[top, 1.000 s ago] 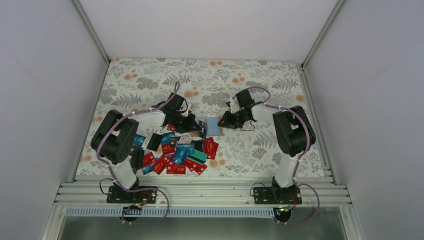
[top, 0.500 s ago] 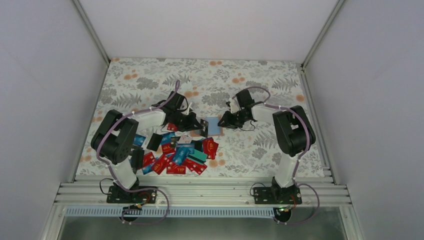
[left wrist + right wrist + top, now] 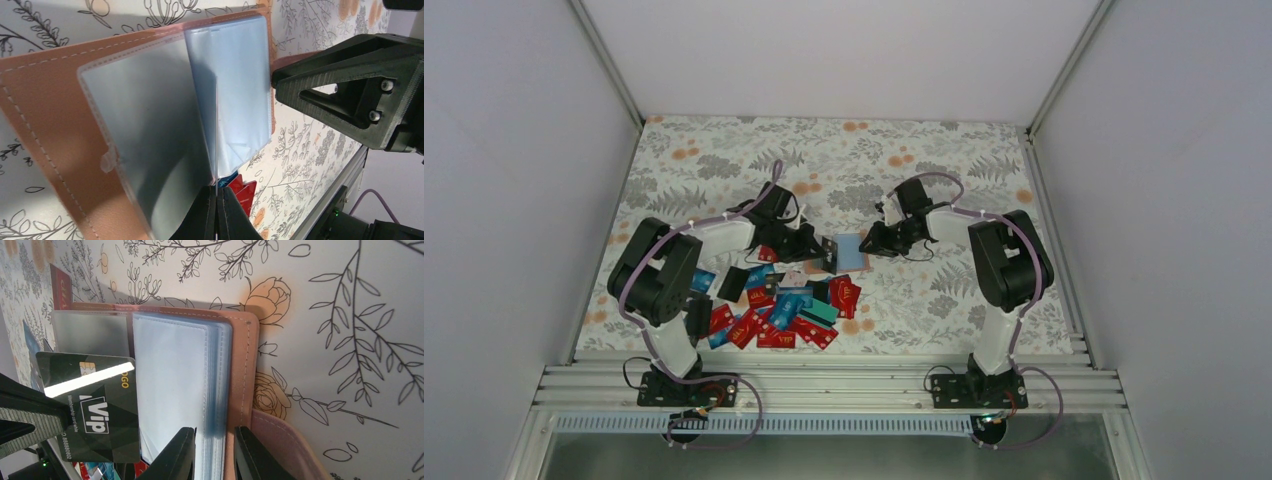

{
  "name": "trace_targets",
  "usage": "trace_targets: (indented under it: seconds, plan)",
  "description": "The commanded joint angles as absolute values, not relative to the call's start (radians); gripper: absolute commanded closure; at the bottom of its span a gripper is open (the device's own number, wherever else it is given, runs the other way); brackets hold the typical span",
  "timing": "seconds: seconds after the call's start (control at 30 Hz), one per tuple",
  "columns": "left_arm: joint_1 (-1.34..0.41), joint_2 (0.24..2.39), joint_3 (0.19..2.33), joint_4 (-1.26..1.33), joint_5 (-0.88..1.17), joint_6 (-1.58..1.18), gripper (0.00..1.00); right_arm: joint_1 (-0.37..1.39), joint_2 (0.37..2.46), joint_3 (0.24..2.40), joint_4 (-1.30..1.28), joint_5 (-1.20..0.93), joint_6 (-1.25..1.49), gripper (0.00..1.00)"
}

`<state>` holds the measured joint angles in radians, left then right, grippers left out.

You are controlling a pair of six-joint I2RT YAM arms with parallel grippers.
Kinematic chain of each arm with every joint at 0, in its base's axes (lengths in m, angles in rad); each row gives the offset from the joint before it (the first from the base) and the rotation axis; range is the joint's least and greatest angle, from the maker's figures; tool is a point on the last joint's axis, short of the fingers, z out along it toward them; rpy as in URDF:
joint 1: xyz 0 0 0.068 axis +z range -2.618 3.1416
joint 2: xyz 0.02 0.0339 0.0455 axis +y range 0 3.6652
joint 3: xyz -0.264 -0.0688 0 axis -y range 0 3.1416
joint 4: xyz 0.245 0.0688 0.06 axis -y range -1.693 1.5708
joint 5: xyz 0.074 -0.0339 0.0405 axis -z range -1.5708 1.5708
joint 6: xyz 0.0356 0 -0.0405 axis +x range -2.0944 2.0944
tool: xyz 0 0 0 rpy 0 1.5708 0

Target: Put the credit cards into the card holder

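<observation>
Tan card holder, black card, floral table

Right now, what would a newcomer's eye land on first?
The open card holder at mid-table, where both grippers meet: the left gripper pinches a black card over its sleeves, the right gripper is part open at their right edge. Next, the mostly red pile of cards near the left arm.

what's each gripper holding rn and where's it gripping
Left gripper pinches a black card by one edge. Right gripper straddles the open card holder at its right edge, its fingers still apart.
</observation>
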<state>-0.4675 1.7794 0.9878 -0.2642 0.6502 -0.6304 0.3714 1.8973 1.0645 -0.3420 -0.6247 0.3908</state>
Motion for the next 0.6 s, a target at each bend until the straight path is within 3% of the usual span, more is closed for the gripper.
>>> trace_targets:
  seconds: [0.0, 0.57]
  plan:
    - [-0.462, 1.763, 0.972, -0.272, 0.637, -0.621, 0.98, 0.367, 1.927, 1.083, -0.356, -0.617, 0.374, 0.77]
    - [-0.462, 1.815, 1.036, -0.299, 0.680, -0.569, 0.98, 0.367, 1.937, 1.092, -0.366, -0.627, 0.356, 0.77]
